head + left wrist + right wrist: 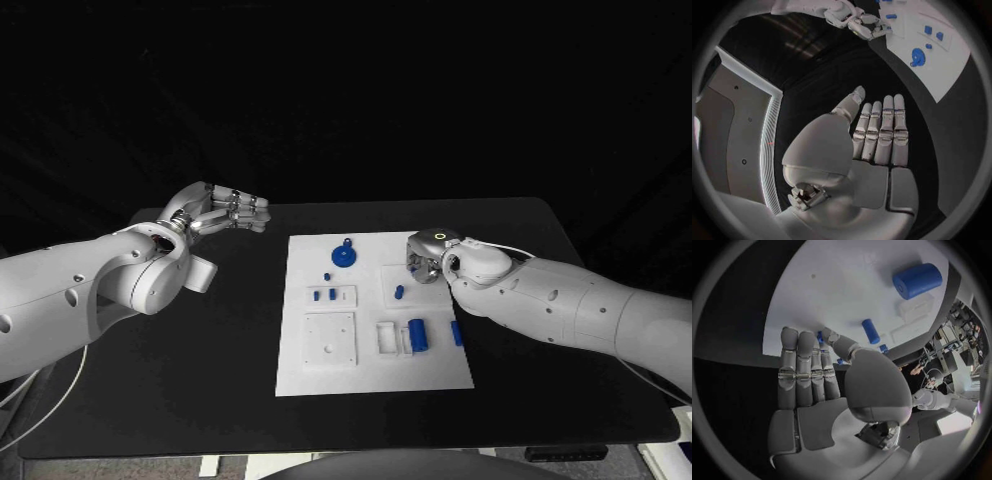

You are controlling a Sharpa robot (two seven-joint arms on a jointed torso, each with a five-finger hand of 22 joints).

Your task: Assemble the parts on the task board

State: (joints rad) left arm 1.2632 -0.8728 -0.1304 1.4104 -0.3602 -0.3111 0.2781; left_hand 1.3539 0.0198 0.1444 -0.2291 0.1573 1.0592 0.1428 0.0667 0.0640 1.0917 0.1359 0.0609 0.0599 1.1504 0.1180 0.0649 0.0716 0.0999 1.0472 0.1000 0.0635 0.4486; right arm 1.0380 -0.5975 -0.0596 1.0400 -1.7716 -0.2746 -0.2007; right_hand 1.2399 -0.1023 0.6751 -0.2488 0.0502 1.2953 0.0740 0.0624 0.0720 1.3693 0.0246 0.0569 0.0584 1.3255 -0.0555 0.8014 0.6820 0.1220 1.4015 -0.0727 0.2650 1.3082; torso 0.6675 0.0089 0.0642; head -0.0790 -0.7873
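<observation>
The white task board (372, 372) lies in the middle of the black table. On it are a round blue disc (343, 256), three small blue pegs (325, 295), a short blue peg (400, 293), a thick blue cylinder (418, 335) and a thin blue piece (456, 333). My right hand (430, 256) hovers over the board's far right part, near the short peg. In the right wrist view that hand (817, 375) has straight fingers and holds a small blue peg; the cylinder (917, 281) and a peg (871, 331) lie beyond it. My left hand (224, 212) is off the board's far left corner, flat and empty (879, 135).
White raised blocks (329, 338) and a small white bracket (387, 336) are on the board's near half. Bare black table (173, 390) surrounds the board on all sides. In the left wrist view the board (948, 70) and the disc (917, 56) lie well ahead of the fingers.
</observation>
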